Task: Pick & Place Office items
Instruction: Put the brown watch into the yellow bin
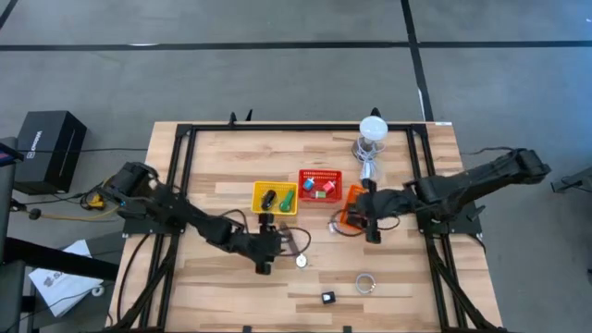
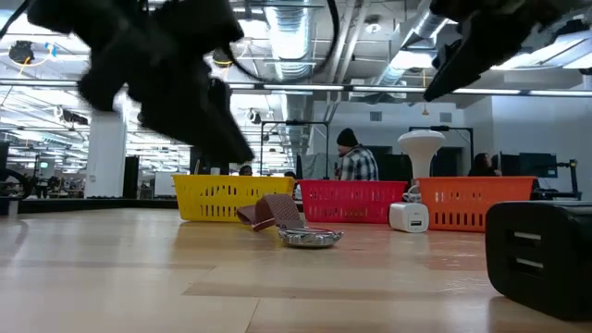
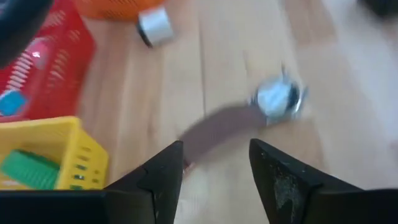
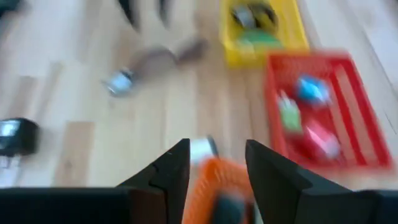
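While the left gripper (image 1: pixel 265 268) hovers over the desk (image 1: pixel 203 166) just below the yellow basket (image 1: pixel 258 198), its fingers (image 3: pixel 163 180) stand apart with nothing between them. Directly ahead of those fingers lies a brown strip (image 3: pixel 217 127) with a round silver item (image 3: pixel 278 99) at its far end; both rest on the desk surface, outside any basket. The yellow basket holds a black item (image 1: pixel 269 198) and a green item (image 1: pixel 288 198). Next to it, the red basket (image 1: pixel 320 173) contains small blue, green and red items (image 4: pixel 305 118). Nearer the desk's front edge lie a black item (image 1: pixel 327 298) and a small ring (image 1: pixel 366 283), well apart from the baskets. The orange basket (image 1: pixel 351 205) sits just right of the red one, with a small white item (image 2: pixel 408 215) beside it. The right gripper (image 1: pixel 372 233) is positioned over the orange basket, fingers (image 4: pixel 273 177) parted and empty. A white-topped object (image 1: pixel 372 131) stands toward the desk's rear edge.
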